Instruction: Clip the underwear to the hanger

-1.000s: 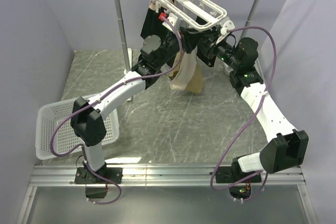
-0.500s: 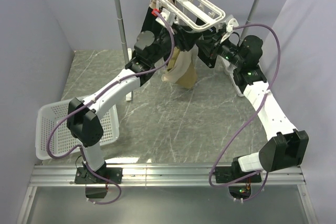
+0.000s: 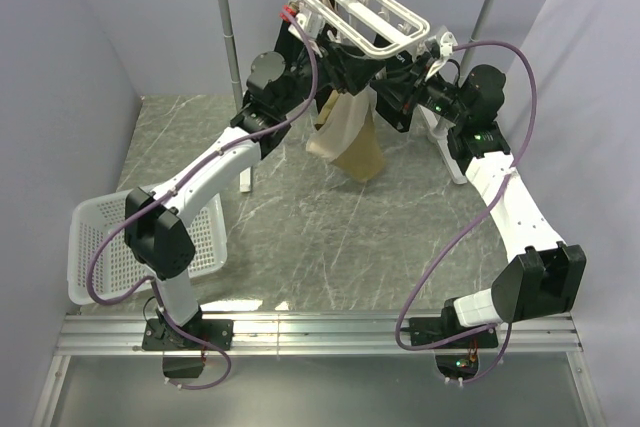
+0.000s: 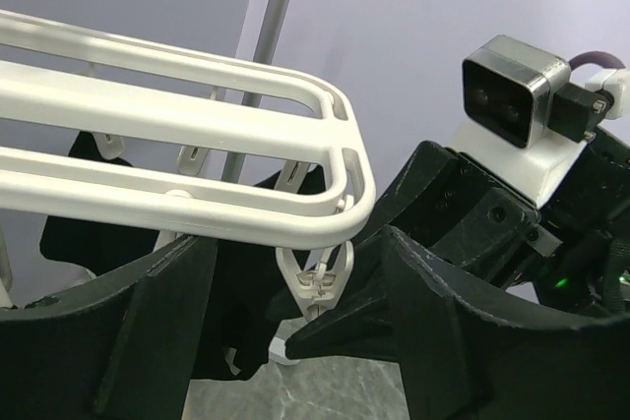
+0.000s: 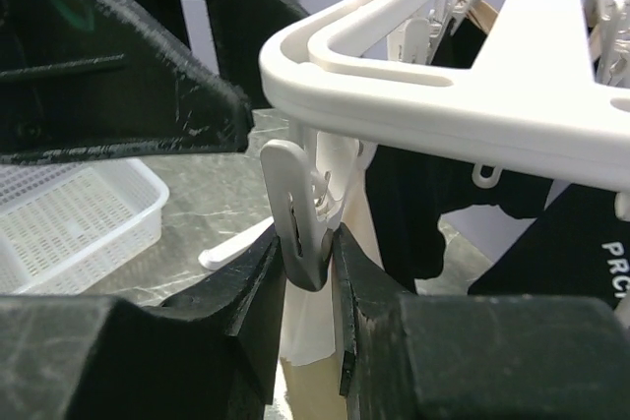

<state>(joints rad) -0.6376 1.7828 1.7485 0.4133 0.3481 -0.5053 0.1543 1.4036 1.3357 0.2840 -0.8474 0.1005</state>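
Note:
The white hanger (image 3: pixel 360 7) hangs from the rack's top pole. The tan underwear (image 3: pixel 348 132) hangs down below its near edge. My right gripper (image 3: pixel 388 87) is shut on a white clip (image 5: pixel 300 218) at the hanger's rim (image 5: pixel 413 86). The underwear's pale band and tan cloth (image 5: pixel 320 331) hang right behind and below that clip; I cannot tell if the clip grips it. My left gripper (image 3: pixel 335 57) is open just under the frame (image 4: pixel 197 135). Its jaws stand wide on either side of the same clip (image 4: pixel 320 282), with no cloth between them.
A white mesh basket (image 3: pixel 110 247) sits at the table's left edge. The grey-white pole rack (image 3: pixel 228 37) stands at the back, and its white foot (image 5: pixel 231 243) lies on the table. Black garments (image 5: pixel 551 233) hang from other clips. The two grippers are close together.
Both grippers are still at the hanger's near edge. The left arm has swung a little to the left. The underwear still hangs straight under the frame.

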